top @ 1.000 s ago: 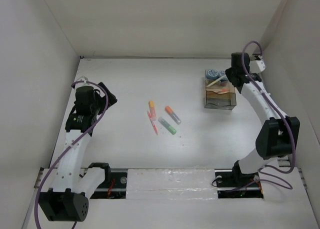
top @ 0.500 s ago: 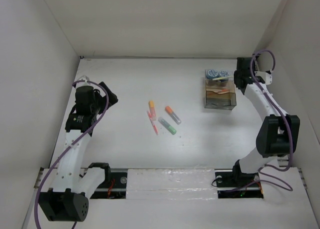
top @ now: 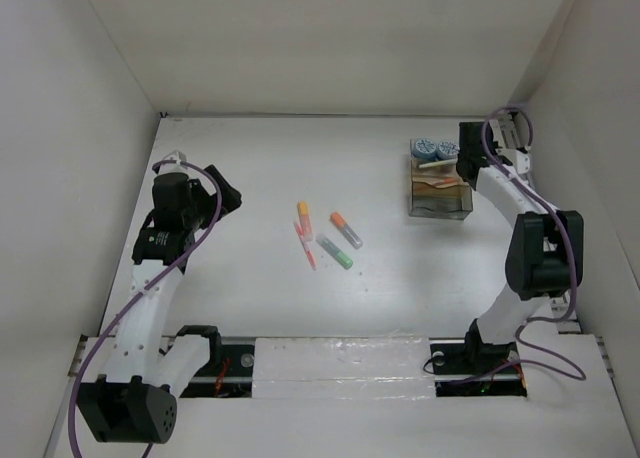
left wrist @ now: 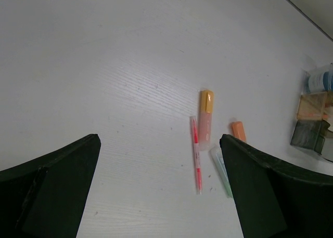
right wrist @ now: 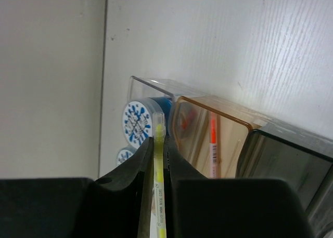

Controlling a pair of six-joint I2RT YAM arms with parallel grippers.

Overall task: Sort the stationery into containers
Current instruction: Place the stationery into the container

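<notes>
**Yellow pen at the box, four pieces waiting**

Nearest me, the left gripper [left wrist: 159, 140] hangs with its dark jaws spread wide and nothing between them. It looks down on the loose stationery lying mid-table [top: 250, 158]. I see a slim pink pen [left wrist: 196, 156], a stubby green marker [left wrist: 222, 171], an orange marker [left wrist: 238, 130] and a pale highlighter [left wrist: 206, 113] with an orange-yellow cap. All four lie flat and close together on the matte white surface.

Farther off on my right, the right gripper [right wrist: 157, 152] is clenched on a thin yellow pen [right wrist: 157, 139], its translucent tip reaching over the organizer [right wrist: 223, 118]. The box is hard clear plastic, stepped, with a tan-brown compartment and a smoky dark one. An orange pen [right wrist: 213, 144] already lies in the tan one. Beyond, two round tubs [right wrist: 138, 124] with blue-and-white patterned lids appear to sit in the clear far compartment.

I judge I'm mid-placement of the yellow pen. Next I must tip it down into a pen compartment, clear of the tubs, before letting go. The smooth barrel could skid off a wall.
</notes>
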